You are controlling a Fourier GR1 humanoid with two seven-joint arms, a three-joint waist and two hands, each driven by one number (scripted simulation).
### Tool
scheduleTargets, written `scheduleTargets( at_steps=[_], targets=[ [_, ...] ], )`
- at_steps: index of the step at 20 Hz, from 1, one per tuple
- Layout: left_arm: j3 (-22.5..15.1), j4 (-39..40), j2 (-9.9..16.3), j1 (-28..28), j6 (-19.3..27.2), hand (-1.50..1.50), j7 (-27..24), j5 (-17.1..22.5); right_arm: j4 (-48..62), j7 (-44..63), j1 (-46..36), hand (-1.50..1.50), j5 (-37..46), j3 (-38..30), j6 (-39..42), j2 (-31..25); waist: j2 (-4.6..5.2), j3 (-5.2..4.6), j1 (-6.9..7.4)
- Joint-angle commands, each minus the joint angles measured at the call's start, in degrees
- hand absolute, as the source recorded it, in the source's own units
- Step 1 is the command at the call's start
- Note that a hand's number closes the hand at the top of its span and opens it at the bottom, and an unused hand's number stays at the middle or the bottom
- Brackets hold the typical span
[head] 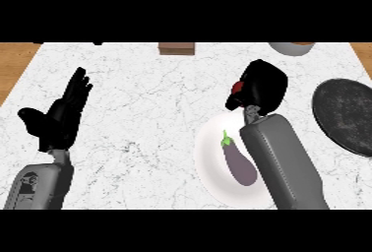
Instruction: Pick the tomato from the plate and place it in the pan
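A red tomato shows only as a small patch at the left edge of my right hand, whose fingers curl round it above the far end of the white plate. The rest of the tomato is hidden by the hand. A purple eggplant lies on the plate beside my right forearm. The dark pan sits at the right edge, apart from the hand. My left hand rests open at the left, fingers up.
A brown block stands at the counter's far edge and a pale bowl at the far right. Wooden floor shows past the marble counter's left and right corners.
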Motion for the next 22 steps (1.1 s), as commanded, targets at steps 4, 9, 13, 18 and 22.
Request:
scheduleTargets(
  at_steps=[4, 9, 13, 18, 22],
  targets=[
    [1.9, 1.12, 1.22, -0.78, -0.2, 0.0, -0.42, 0.46, 0.51, 5.87, -5.14, 1.5, 4.76, -4.02, -8.34, -0.41, -0.02, 0.04, -1.41],
    [-0.49, -1.29, -1.89, 3.46, 1.52, 0.0, -2.56, -1.09, -6.08, 0.67, -2.65, 1.5, -1.3, -11.43, -13.17, -4.83, -0.18, 0.07, -1.89],
    [1.36, -2.33, 0.74, 1.84, 0.23, 0.0, 0.65, 0.0, -6.48, -4.82, 1.75, 1.5, -6.19, -17.0, -15.33, -10.2, -0.13, 0.08, -1.82],
    [3.51, -1.37, 3.41, -0.53, -3.07, 0.0, 1.68, 2.67, 1.98, -12.53, 3.18, 1.5, -9.77, -23.66, -18.11, -18.7, 0.06, 0.08, -1.5],
    [1.34, -2.35, 0.06, 1.98, 0.0, 0.0, -0.02, 0.35, 12.05, -21.47, 8.71, 1.5, -9.92, -27.21, -23.76, -25.15, 0.4, 0.15, -0.92]
  ],
)
